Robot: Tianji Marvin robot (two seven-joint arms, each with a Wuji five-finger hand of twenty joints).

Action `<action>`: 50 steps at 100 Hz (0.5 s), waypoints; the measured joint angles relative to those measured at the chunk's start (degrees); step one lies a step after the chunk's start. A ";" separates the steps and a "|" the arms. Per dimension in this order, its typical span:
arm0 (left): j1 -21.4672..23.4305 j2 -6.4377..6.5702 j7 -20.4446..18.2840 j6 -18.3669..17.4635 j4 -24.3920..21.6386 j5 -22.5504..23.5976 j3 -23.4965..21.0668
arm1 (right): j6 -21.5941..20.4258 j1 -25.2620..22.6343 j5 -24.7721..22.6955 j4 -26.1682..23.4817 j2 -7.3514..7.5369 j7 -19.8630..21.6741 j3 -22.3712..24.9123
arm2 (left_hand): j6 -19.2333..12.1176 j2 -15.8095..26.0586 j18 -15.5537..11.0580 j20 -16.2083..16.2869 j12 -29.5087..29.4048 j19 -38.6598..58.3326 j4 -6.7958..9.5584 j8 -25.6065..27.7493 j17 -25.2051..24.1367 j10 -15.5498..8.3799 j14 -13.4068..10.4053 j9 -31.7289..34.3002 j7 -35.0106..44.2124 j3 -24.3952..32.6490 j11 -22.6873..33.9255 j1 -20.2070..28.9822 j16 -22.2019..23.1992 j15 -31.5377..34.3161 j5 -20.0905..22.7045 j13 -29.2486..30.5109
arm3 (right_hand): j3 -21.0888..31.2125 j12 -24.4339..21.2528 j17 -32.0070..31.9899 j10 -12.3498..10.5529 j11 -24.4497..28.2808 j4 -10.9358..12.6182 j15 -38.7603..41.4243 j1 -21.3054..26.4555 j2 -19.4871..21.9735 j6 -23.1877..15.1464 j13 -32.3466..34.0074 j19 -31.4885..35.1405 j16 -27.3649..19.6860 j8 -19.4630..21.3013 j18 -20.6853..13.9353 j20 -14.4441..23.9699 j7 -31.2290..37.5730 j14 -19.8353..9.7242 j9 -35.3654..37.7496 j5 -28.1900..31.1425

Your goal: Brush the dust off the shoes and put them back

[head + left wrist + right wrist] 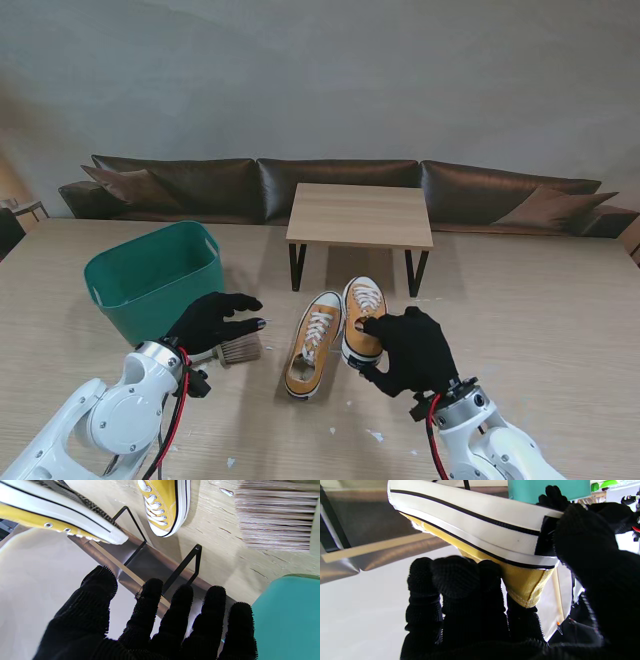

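Right hand (412,352) grips the heel of one shoe (363,318), thumb on the sole and fingers (455,580) inside the collar, hiding part of the heel. Left hand (212,320) hovers with fingers spread over the brush (238,350), covering part of its handle; the bristles show. Second shoe (312,343) lies on the desk (520,330) between them, beside the green bin (150,280)

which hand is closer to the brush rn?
Left. The left hand hovers open right by the brush, fingers spread just beyond it, beside the bin. The right hand is off to the right, shut on the heel of a shoe.
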 measured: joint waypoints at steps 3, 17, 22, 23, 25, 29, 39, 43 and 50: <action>-0.04 0.00 -0.04 0.11 0.00 -0.02 0.03 | 0.25 0.41 0.13 0.73 0.00 0.09 -0.17 | 0.00 0.00 0.08 0.11 0.00 -0.78 0.00 0.00 0.21 0.00 0.01 0.00 0.00 0.00 0.00 0.00 0.00 0.00 0.00 0.00 | 0.00 0.00 0.00 0.05 0.00 0.00 0.00 0.00 0.00 0.04 0.00 0.00 0.00 0.00 0.00 0.00 0.00 0.03 0.00 0.00; -0.28 0.02 -0.32 0.53 0.11 -0.05 0.22 | 1.80 2.48 0.66 3.56 0.04 0.81 -0.99 | 0.01 0.00 0.14 1.63 0.00 -2.74 0.00 0.01 0.99 0.00 0.01 0.00 0.00 0.00 0.00 0.00 0.00 0.00 0.00 0.00 | 0.00 0.01 0.00 0.08 0.00 0.00 0.00 0.00 0.00 0.08 0.00 0.00 0.00 0.00 0.00 0.00 0.00 0.06 0.00 0.00; -0.35 0.02 -0.40 0.63 0.16 -0.05 0.28 | 2.13 3.43 0.97 4.75 0.07 0.93 -1.51 | 0.01 0.00 0.14 2.14 0.00 -2.74 0.00 0.01 0.99 0.00 0.01 0.00 0.00 0.00 0.00 0.00 0.00 0.00 0.00 0.00 | 0.00 0.04 0.00 0.08 0.00 0.00 0.00 0.00 0.00 0.09 0.00 0.00 0.00 0.00 0.00 0.00 0.00 0.07 0.00 0.00; -0.36 0.02 -0.41 0.64 0.17 -0.05 0.29 | 2.19 3.61 1.04 4.98 0.07 0.93 -1.63 | 0.01 0.00 0.14 2.18 0.00 -2.74 0.00 0.01 1.00 0.00 0.01 0.00 0.00 0.00 0.00 0.00 0.00 0.00 0.00 0.00 | 0.00 0.04 0.00 0.08 0.00 0.00 0.00 0.01 0.01 0.09 0.00 0.00 0.00 0.00 0.00 0.00 0.00 0.07 0.00 0.00; -0.39 0.02 -0.43 0.66 0.19 -0.05 0.32 | 2.34 4.07 1.22 5.57 0.09 0.93 -1.95 | 0.01 0.00 0.14 2.22 0.00 -2.75 0.00 0.01 1.00 0.00 0.01 0.00 0.00 0.00 0.00 0.01 0.00 0.00 0.00 0.00 | 0.00 0.05 0.00 0.08 0.00 0.00 0.00 0.00 0.01 0.09 0.00 0.00 0.00 0.00 0.00 0.00 0.00 0.07 0.00 0.00; -0.44 0.02 -0.45 0.68 0.23 -0.05 0.37 | 2.65 5.01 1.53 6.75 0.12 0.89 -2.69 | 0.01 0.00 0.14 2.28 0.00 -2.76 0.00 0.01 1.00 0.00 0.01 0.00 0.00 0.00 0.00 0.01 0.00 0.00 0.00 0.00 | 0.00 0.05 0.00 0.09 0.00 0.00 0.00 0.02 0.01 0.09 0.00 0.00 0.00 0.00 0.00 0.00 0.00 0.07 0.00 0.00; -0.55 0.03 -0.58 0.75 0.30 -0.07 0.49 | 3.61 7.60 1.85 10.05 0.17 0.42 -5.00 | 0.01 0.00 0.14 2.96 0.00 -3.37 0.00 0.01 1.00 0.01 0.01 0.00 0.00 0.00 0.00 0.01 0.00 0.00 0.00 0.00 | 0.00 0.05 0.00 0.08 0.00 0.00 0.00 0.02 0.02 0.11 0.00 0.00 0.00 0.00 0.00 0.00 0.00 0.07 0.00 0.00; -0.60 0.03 -0.65 0.81 0.33 -0.11 0.51 | 4.03 8.53 1.70 11.24 0.17 0.24 -5.79 | 0.01 0.00 0.15 3.12 0.00 -3.37 0.00 0.01 1.00 0.01 0.01 0.00 0.00 0.00 -0.01 0.01 0.00 0.00 0.00 0.00 | 0.00 0.05 0.00 0.08 0.00 0.00 0.00 0.02 0.02 0.11 0.00 0.00 0.00 0.00 0.00 0.00 0.00 0.07 0.00 0.00; -0.65 0.03 -0.74 0.91 0.38 -0.19 0.53 | 4.58 9.70 1.54 12.67 0.18 0.15 -6.73 | 0.01 0.00 0.15 3.54 0.00 -3.39 0.00 0.01 1.00 0.01 0.03 0.00 0.00 0.00 -0.01 0.01 0.00 0.00 0.00 0.00 | 0.00 0.05 0.00 0.08 0.00 0.00 0.00 0.02 0.02 0.11 0.00 0.00 0.00 0.00 0.00 0.00 0.00 0.07 0.00 0.00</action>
